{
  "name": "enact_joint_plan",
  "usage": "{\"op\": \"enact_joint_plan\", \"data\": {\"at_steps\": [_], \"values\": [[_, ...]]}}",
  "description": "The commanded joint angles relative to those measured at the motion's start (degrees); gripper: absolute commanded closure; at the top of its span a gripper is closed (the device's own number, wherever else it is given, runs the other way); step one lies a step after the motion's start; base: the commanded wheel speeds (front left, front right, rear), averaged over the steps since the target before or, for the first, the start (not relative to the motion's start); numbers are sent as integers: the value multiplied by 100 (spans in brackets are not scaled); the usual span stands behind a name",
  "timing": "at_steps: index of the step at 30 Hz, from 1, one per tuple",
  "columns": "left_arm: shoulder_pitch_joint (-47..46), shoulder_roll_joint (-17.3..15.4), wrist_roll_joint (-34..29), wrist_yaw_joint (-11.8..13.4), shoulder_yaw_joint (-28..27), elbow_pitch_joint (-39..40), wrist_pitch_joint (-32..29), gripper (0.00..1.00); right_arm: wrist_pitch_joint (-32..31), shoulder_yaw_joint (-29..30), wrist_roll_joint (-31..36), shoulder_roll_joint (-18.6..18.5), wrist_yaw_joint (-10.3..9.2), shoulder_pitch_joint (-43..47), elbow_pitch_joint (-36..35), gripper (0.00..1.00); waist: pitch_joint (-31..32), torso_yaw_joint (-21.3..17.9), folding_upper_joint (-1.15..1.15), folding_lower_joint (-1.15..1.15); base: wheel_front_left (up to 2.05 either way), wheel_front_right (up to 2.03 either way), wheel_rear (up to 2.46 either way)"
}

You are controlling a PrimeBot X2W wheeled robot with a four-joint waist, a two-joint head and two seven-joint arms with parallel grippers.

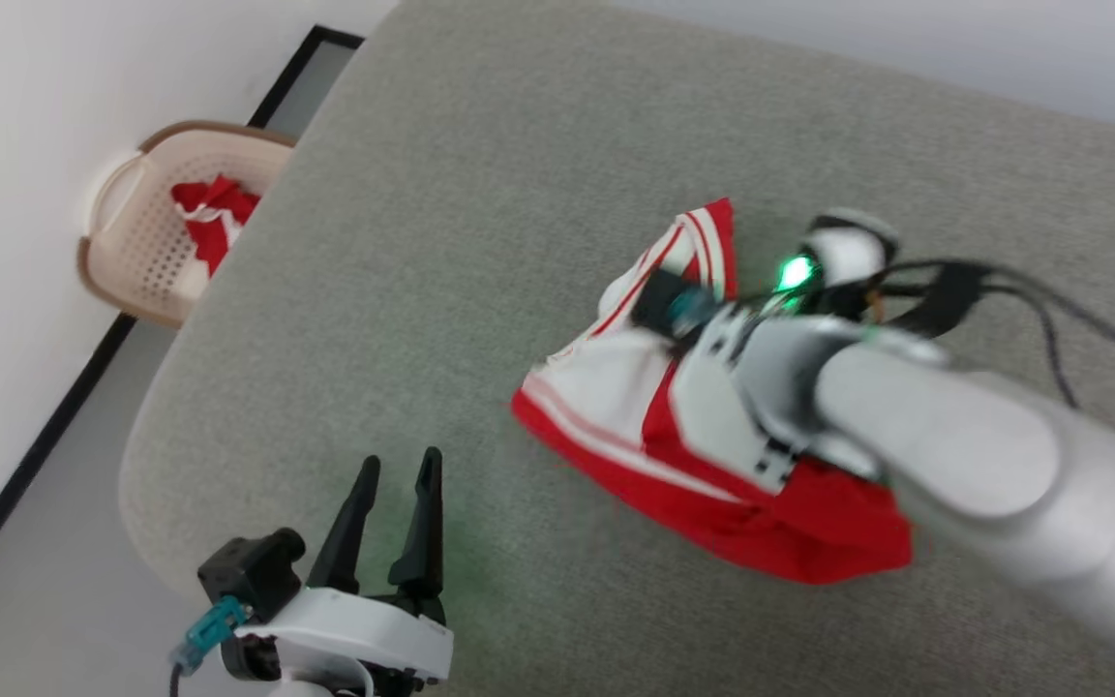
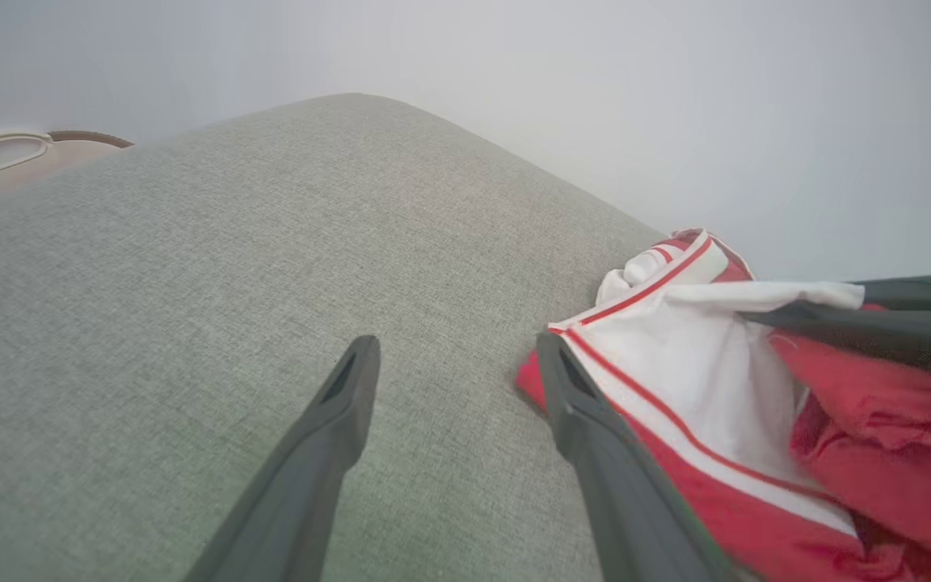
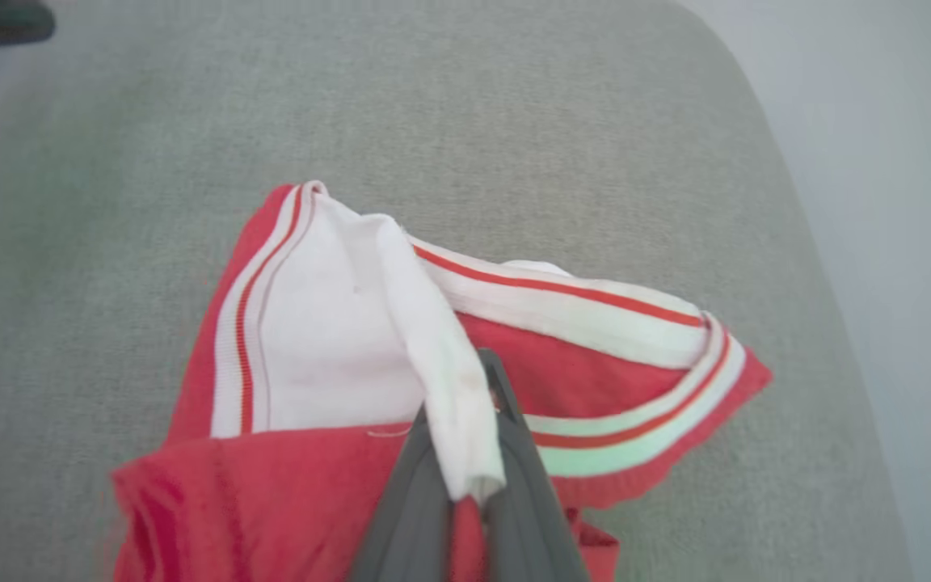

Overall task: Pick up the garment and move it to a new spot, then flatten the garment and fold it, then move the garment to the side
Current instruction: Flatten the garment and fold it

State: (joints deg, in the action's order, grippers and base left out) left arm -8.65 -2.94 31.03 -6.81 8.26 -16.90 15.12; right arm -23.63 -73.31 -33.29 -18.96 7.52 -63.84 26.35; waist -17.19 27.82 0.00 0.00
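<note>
Grey woven table top; crumpled garment (image 1: 616, 387) pinched by right gripper (image 3: 465, 388) jaws.

Grey woven-fabric table top with rounded corners, under and ahead of the left gripper (image 1: 401, 463). Pale grey floor (image 1: 45, 581) to its left, then black skirting strip (image 1: 35, 455) and white wall (image 1: 15, 116). Beige perforated basket (image 1: 146, 242) with brown rim far ahead-left, against the wall, red-white cloth (image 1: 214, 208) inside.
</note>
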Motion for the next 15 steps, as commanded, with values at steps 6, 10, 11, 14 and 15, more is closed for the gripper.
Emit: {"op": "enact_joint_plan", "data": {"at_steps": [6, 10, 11, 14, 15], "values": [[160, -2, -221, -24, -203, 61, 1, 0, 687, 995, -484, -527, -6, 174, 314, 100, 275, -484, 0, 0, 0, 0, 0], [236, -1, -372, -32, -340, 103, 1, 0, 961, 1990, -512, -904, -6, 688, 425, 100, 343, -773, 0, 0, 0, 0, 0], [254, -1, -405, -37, -373, 115, 1, 0, 1004, 2267, -545, -980, -6, 867, 442, 100, 350, -844, 0, 0, 0, 0, 0], [280, -1, -508, -52, -451, 154, 1, 0, 1122, 3051, -481, -1217, -6, 1398, 469, 100, 346, -1064, 0, 0, 0, 0, 0], [272, -1, -556, -56, -471, 167, 1, 0, 1161, 3318, -437, -1275, -6, 1573, 471, 100, 332, -1137, 0, 0, 0, 0, 0]]}}
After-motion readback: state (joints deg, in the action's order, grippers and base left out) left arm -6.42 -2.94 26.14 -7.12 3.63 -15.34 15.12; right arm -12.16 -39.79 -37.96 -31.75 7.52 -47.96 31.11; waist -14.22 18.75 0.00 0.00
